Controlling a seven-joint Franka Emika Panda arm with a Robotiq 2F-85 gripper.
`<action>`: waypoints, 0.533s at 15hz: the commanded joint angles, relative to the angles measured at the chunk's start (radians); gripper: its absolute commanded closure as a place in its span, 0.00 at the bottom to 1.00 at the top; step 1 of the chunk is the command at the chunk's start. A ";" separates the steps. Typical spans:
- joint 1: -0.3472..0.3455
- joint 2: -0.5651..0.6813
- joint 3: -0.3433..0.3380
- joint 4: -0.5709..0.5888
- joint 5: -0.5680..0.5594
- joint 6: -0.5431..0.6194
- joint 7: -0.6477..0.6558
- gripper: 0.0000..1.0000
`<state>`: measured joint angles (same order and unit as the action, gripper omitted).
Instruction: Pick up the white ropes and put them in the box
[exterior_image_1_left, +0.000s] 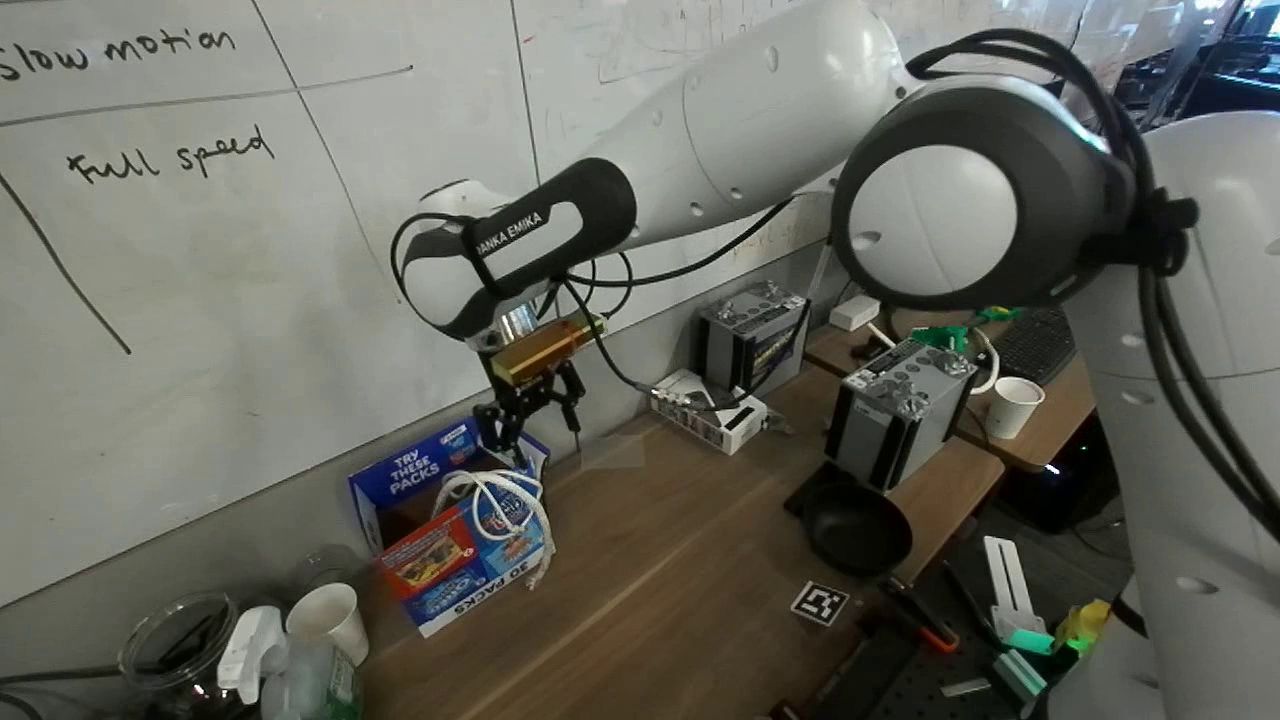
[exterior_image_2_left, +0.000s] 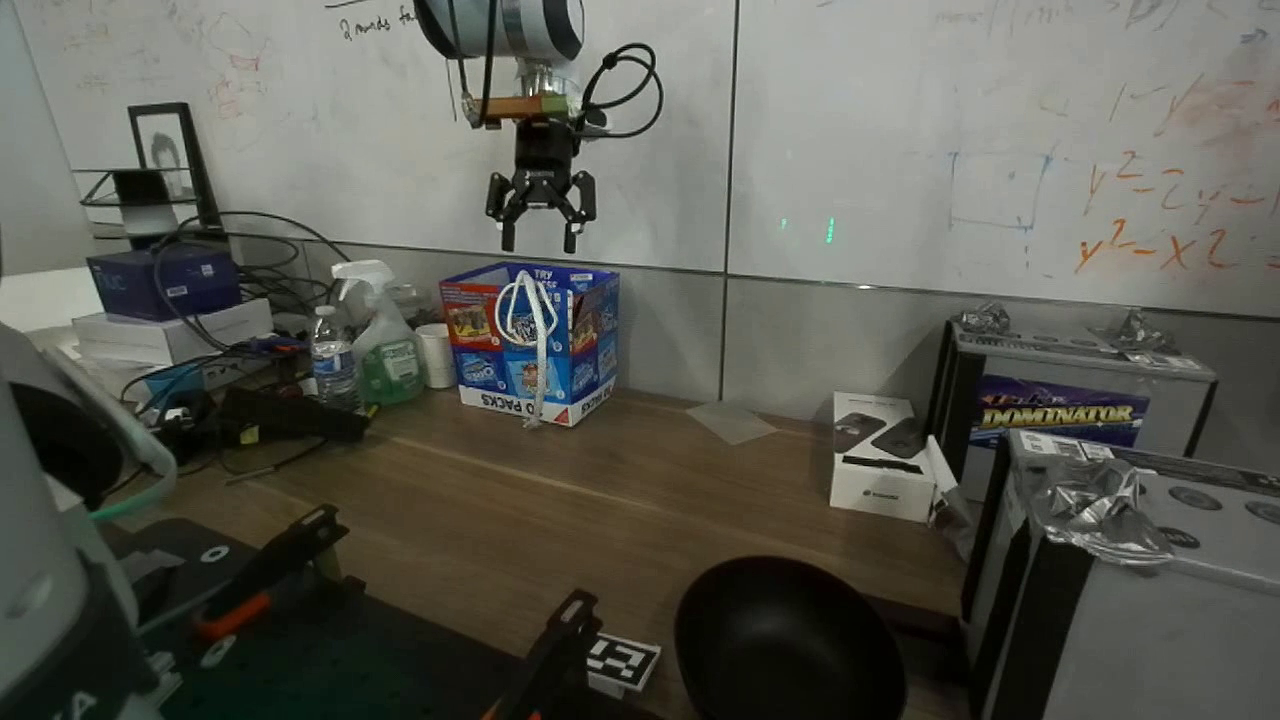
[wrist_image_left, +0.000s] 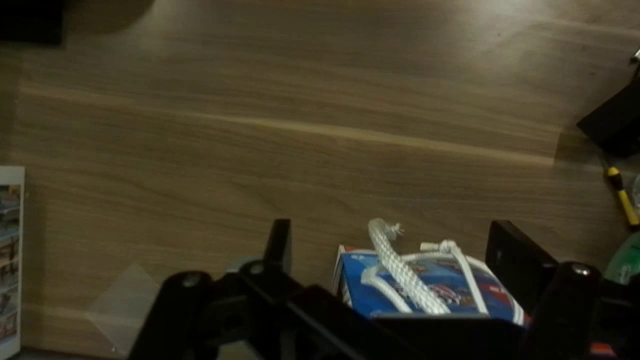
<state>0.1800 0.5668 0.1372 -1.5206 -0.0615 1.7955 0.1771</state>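
The blue box (exterior_image_1_left: 440, 592) stands open-topped on the table against the whiteboard wall, its red and blue printed side facing the room. White ropes (exterior_image_2_left: 542, 365) lie over its front rim in loose loops, and a tail hangs down the outside to near the tabletop. How much of them lies inside the box is hidden. My gripper (exterior_image_2_left: 539, 242) hangs above the box, pointing down and apart from the ropes. Seen from the wrist, the gripper (wrist_image_left: 390, 227) is wide open with nothing held; rope ends (wrist_image_left: 405, 270) and the box's printed panel (wrist_image_left: 360, 286) show beyond the fingers.
Beside the box stand a paper cup (exterior_image_1_left: 330, 620), a spray bottle (exterior_image_2_left: 388, 365) and a water bottle (exterior_image_2_left: 335, 365). A white carton (exterior_image_2_left: 880, 470), grey battery-like blocks (exterior_image_2_left: 1130, 610) and a black pan (exterior_image_2_left: 790, 640) stand across the table. Black cables (exterior_image_2_left: 270, 260) clutter the far corner.
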 joint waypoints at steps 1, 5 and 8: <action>-0.020 -0.159 0.003 -0.244 0.066 0.088 -0.054 0.00; -0.018 -0.203 0.018 -0.438 0.092 0.284 -0.135 0.00; -0.011 -0.172 0.034 -0.528 0.098 0.501 -0.173 0.00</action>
<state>0.1703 0.4167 0.1545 -1.9353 0.0098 2.1209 0.0588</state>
